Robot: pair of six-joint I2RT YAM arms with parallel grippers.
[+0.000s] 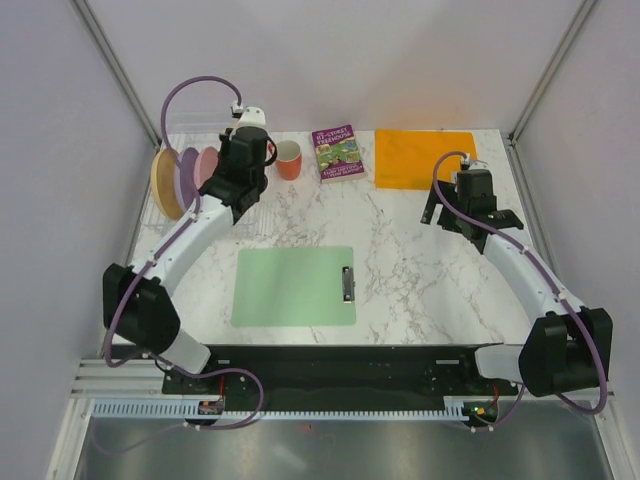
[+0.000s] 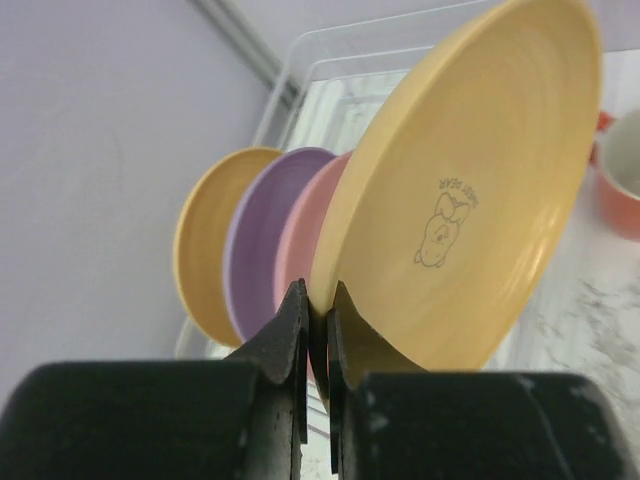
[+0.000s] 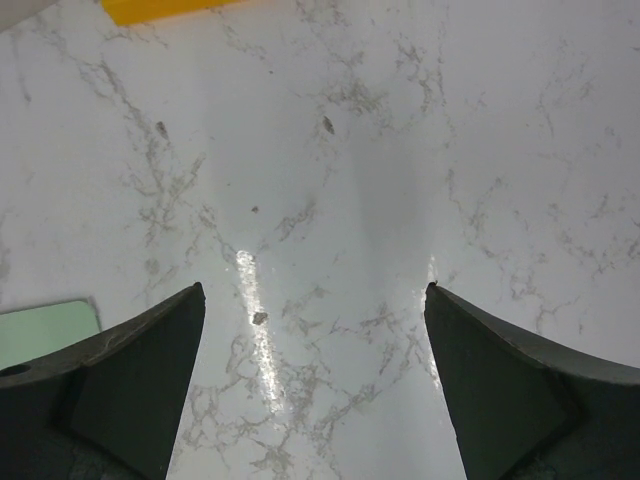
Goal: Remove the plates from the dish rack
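Status: clamping left gripper (image 2: 318,295) onto rim of bear-print yellow plate (image 2: 470,180) lifted out of dish rack (image 2: 283,85); holding right gripper (image 3: 315,292) spread wide above marble table (image 3: 330,150).

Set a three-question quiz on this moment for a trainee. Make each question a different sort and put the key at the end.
1. True or false: the right tool is open above the bare table.
2. Which one does the left tool pinch by the rim? A: pink plate. B: lilac plate. C: yellow-orange plate.
3. Fill in: counting the pinched one, the left wrist view shows ___ plates.

Key: 1 true; 2 C; 3 four.
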